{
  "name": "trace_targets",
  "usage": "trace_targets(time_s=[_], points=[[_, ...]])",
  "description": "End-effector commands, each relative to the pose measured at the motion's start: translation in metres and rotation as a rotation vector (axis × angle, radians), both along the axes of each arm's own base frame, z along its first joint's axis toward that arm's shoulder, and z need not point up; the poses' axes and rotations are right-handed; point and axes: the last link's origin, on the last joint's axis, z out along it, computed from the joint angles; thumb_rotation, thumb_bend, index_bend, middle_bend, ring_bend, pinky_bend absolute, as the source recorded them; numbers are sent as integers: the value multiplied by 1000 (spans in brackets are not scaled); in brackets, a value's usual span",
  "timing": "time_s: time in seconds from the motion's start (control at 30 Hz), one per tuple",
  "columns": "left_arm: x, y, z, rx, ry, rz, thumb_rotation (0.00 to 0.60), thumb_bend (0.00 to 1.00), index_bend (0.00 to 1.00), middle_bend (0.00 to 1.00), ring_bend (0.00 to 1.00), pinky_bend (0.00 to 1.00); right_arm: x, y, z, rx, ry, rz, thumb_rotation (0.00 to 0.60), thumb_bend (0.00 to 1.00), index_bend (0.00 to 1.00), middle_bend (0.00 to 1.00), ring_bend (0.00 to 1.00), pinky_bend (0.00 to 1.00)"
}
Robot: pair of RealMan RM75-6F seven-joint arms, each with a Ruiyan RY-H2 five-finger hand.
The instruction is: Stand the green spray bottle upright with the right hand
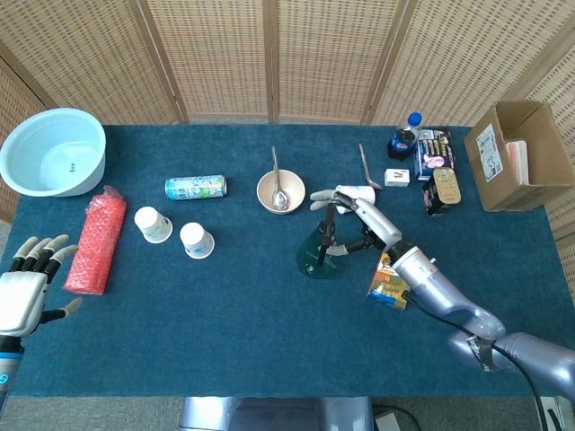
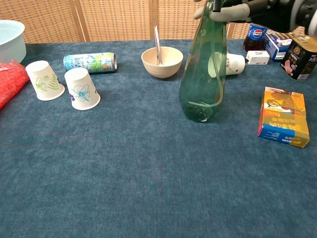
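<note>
**Bottle upright, right hand at its top**

Left hand (image 1: 25, 287) at near left table edge, fingers spread, holding nothing; orange box (image 2: 281, 117) lies near right; green bottle (image 2: 203, 74) stands on its base mid-table, just left of that box; right hand (image 1: 352, 208) at the bottle's neck, fingers partly apart around the sprayer, grip or mere contact cannot be told; two paper cups (image 2: 81, 88) inverted at left; bowl (image 2: 162, 61) with spoon behind bottle; can (image 2: 90, 62) lying beyond the cups.

Your way is clear of the bowl (image 1: 280, 191) behind-left of the green spray bottle (image 2: 202, 74) and the snack box (image 2: 283, 117) beside it; the near tabletop (image 2: 148, 188) lies open.
</note>
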Motion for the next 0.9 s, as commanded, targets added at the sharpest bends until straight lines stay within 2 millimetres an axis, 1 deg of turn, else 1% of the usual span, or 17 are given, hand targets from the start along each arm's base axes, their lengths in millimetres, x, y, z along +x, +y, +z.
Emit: trace_targets(time_s=[0.03, 0.27, 0.47, 0.57, 0.7, 0.77, 0.87, 0.9], points=[[1, 0, 0, -2, 0, -3, 600, 120, 188, 138, 140, 41, -7, 2, 4, -5, 0, -13, 497, 72, 204, 310, 161, 195], [5, 1, -1, -5, 2, -15, 600, 119, 188, 138, 140, 41, -26, 5, 13, -22, 9, -45, 499, 72, 204, 310, 161, 195], [7, 0, -1, -5, 0, -20, 600, 120, 188, 138, 140, 41, -46, 11, 26, -43, 19, -78, 499, 74, 205, 310, 161, 195], [8, 0, -2, -7, -3, -20, 600, 119, 188, 138, 140, 41, -61, 15, 36, -63, 35, -104, 502, 72, 207, 310, 161, 195], [6, 0, -1, -5, -9, -9, 600, 119, 188, 138, 140, 41, -90, 22, 55, -112, 74, -166, 513, 83, 218, 310, 161, 195], [4, -1, 2, 0, -10, 1, 600, 120, 188, 138, 140, 41, -108, 27, 67, -144, 102, -204, 531, 96, 228, 310, 161, 195], [3, -3, 4, 6, -15, 10, 600, 120, 192, 139, 140, 41, -126, 33, 78, -180, 143, -243, 573, 119, 251, 310, 161, 195], [1, -4, 6, 9, -19, 16, 600, 119, 195, 139, 140, 42, -135, 36, 84, -196, 159, -265, 588, 130, 261, 310, 161, 195]])
